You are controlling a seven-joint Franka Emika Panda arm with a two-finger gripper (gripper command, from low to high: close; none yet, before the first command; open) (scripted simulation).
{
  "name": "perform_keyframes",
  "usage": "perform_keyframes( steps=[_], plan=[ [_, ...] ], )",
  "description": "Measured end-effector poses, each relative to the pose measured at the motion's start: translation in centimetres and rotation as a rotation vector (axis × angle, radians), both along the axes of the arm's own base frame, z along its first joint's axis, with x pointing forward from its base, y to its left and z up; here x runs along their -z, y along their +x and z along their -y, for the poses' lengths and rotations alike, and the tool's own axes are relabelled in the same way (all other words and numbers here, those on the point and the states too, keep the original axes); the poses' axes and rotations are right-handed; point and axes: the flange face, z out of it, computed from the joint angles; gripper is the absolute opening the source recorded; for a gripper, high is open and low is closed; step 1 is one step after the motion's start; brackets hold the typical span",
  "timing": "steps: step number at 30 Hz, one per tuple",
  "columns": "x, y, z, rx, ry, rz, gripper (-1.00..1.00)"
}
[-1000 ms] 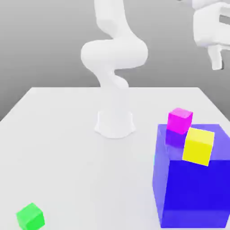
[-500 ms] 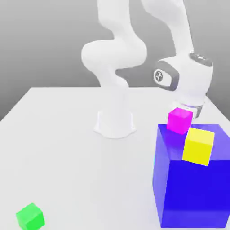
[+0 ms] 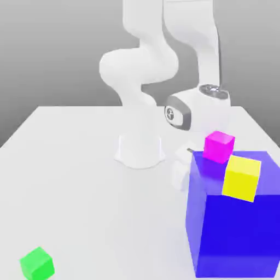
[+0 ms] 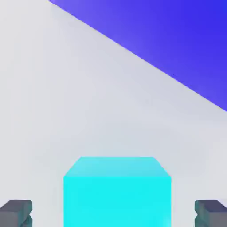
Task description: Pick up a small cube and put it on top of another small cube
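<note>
The small cyan cube (image 4: 117, 190) is plain and flat-coloured, resting on the white desk (image 3: 82, 180) near the big blue block (image 3: 235, 219). In the hand view it sits between the two dark fingertips (image 4: 16, 212), which stand wide on either side without touching it. In the exterior view the white arm (image 3: 197, 106) bends down low behind the block. There are three more small cubes: one green cube (image 3: 37, 263) well apart on the desk, one magenta cube (image 3: 219, 146) and one yellow cube (image 3: 241, 178) on the block.
</note>
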Motion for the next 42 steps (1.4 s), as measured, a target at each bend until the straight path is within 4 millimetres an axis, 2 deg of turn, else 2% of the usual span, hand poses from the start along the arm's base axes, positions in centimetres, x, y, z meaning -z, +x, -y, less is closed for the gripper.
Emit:
perform_keyframes(
  steps=[1, 8, 19, 21, 24, 29, 32, 40, 42],
  plan=[
    [0.4, -0.1, 0.1, 0.0, -0.003, 0.002, -1.0],
    [0.4, -0.1, 0.1, 0.0, -0.003, 0.002, -1.0],
    [-5.7, -0.1, 0.0, -0.006, -0.005, 0.001, -1.0],
    [-5.9, 0.1, -1.2, -0.006, -0.024, -0.022, -1.0],
    [-5.7, 0.5, -3.5, 0.095, -0.045, -0.078, -1.0],
    [-5.0, 0.1, -8.1, 0.294, -0.063, -0.207, -1.0],
    [-5.2, 0.6, -10.7, 0.454, -0.047, -0.294, -1.0],
    [-7.8, 1.9, -18.6, 0.863, 0.035, -0.601, -1.0],
    [-10.1, 5.0, -19.4, 0.975, 0.113, -0.647, -1.0]
  ],
)
